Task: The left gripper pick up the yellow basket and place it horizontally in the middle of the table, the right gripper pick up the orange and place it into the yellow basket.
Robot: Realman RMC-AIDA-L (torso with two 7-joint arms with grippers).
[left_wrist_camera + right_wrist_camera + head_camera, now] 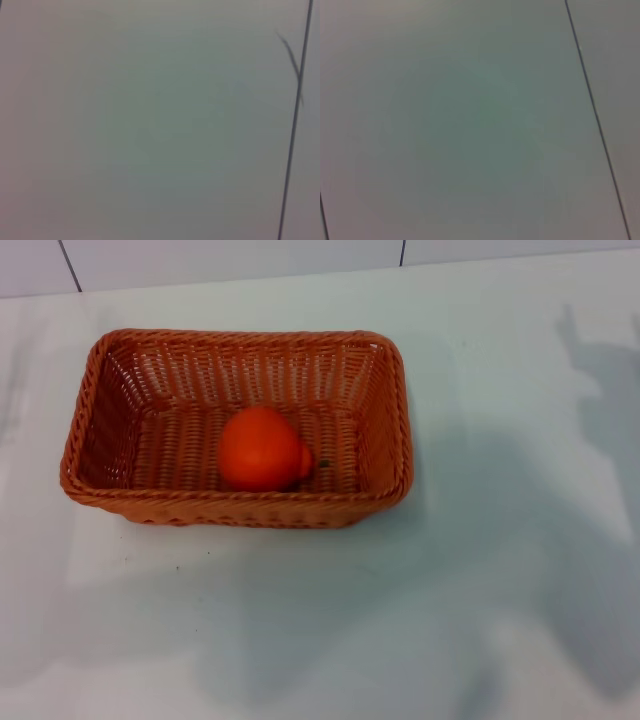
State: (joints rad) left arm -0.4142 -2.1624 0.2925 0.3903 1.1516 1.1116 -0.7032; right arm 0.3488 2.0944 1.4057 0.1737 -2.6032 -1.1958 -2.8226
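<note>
The plain white, smooth table (420,620) lies bare nearest the robot, crossed only by soft grey shadows. Farther back, left of centre, the large rectangular orange-brown woven wicker basket (240,508) sits flat with its long side across the view. Inside it, toward the near wall, rests the smooth bright orange fruit (262,449), tapered stem end pointing right. Neither gripper appears in any view, so their state cannot be told.
</note>
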